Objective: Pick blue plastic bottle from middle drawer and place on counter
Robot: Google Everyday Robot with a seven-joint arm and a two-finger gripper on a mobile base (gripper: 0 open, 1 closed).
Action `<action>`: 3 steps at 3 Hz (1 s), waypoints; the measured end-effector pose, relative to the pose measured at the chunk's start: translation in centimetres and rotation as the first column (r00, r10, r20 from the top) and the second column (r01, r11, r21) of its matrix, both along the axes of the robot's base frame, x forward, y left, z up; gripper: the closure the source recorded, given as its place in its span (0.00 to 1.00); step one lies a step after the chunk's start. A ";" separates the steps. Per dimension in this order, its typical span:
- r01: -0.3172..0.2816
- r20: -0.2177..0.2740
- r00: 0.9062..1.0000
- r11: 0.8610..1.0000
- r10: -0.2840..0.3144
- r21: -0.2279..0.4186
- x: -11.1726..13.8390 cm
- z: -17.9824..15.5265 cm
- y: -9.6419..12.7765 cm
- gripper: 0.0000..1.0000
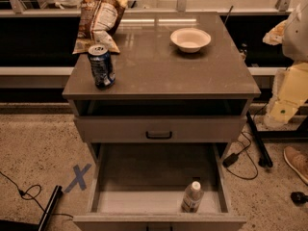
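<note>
The blue plastic bottle (192,197), clear with a white cap and a pale label, stands upright in the front right corner of the open middle drawer (144,170). The drawer is pulled out below the shut drawer with the black handle (159,135). The counter (163,66) is the glossy grey-brown top of the cabinet. My gripper (281,110) hangs on the pale arm at the right edge of the view. It is to the right of the cabinet, well above and away from the bottle, and holds nothing.
On the counter stand a blue-and-silver soda can (101,65) at the front left, a chip bag (101,16) at the back left and a white bowl (190,39) at the back right. Cables (243,160), a shoe (297,161) and a blue tape cross (78,177) are on the floor.
</note>
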State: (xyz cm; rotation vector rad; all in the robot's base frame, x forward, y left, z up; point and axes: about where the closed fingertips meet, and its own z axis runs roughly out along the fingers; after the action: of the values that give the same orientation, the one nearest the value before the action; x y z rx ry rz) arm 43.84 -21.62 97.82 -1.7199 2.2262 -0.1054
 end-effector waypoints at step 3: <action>0.077 0.033 0.996 0.970 -0.086 0.231 -0.3 -8.3 -5.3 0.00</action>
State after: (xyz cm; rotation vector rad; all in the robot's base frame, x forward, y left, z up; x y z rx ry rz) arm 43.49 -26.96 89.54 -1.4912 2.1820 0.0921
